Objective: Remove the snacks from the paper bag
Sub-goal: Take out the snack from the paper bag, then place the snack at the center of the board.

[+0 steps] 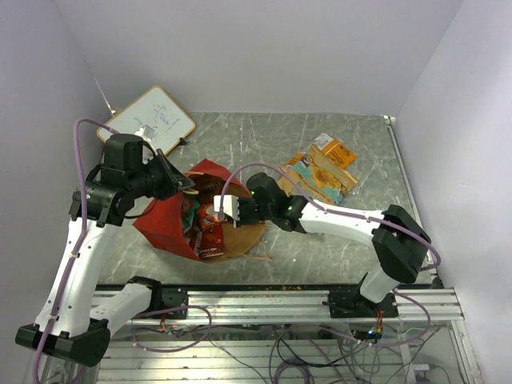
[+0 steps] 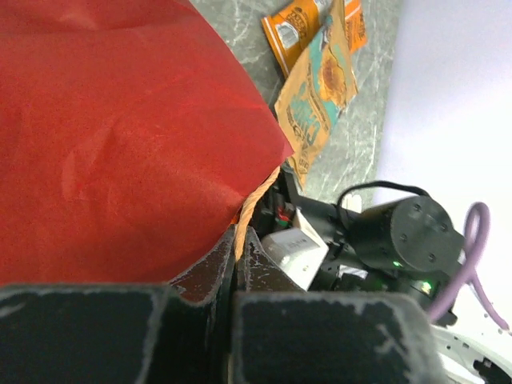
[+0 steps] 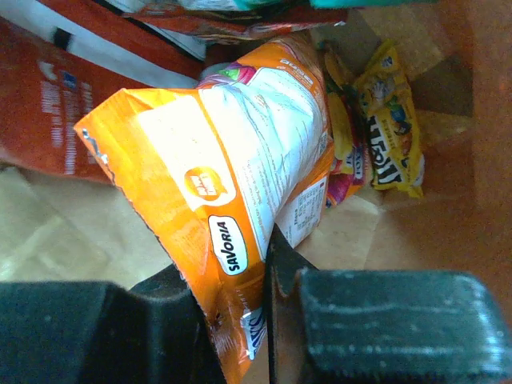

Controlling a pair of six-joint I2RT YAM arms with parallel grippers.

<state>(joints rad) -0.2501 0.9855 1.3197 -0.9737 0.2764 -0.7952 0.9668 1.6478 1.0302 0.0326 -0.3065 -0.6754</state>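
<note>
A: So, where is the paper bag (image 1: 168,220)?
B: It lies on its side at the left of the bench (image 1: 264,144). It is red outside, and its brown mouth faces right.
A: And the left fingers (image 2: 238,244)?
B: They are closed on the bag's thin tan handle (image 2: 254,204).
A: The right fingers (image 3: 272,260)?
B: They are inside the mouth, clamped on an edge of an orange packet (image 3: 232,160). A yellow packet (image 3: 392,136) and a red packet (image 3: 48,104) lie around it in the bag.
A: Any snacks outside?
B: Orange, tan and teal packets (image 1: 324,172) lie heaped towards the back, a little to the right of the bag. A whiteboard (image 1: 152,120) sits far left.
</note>
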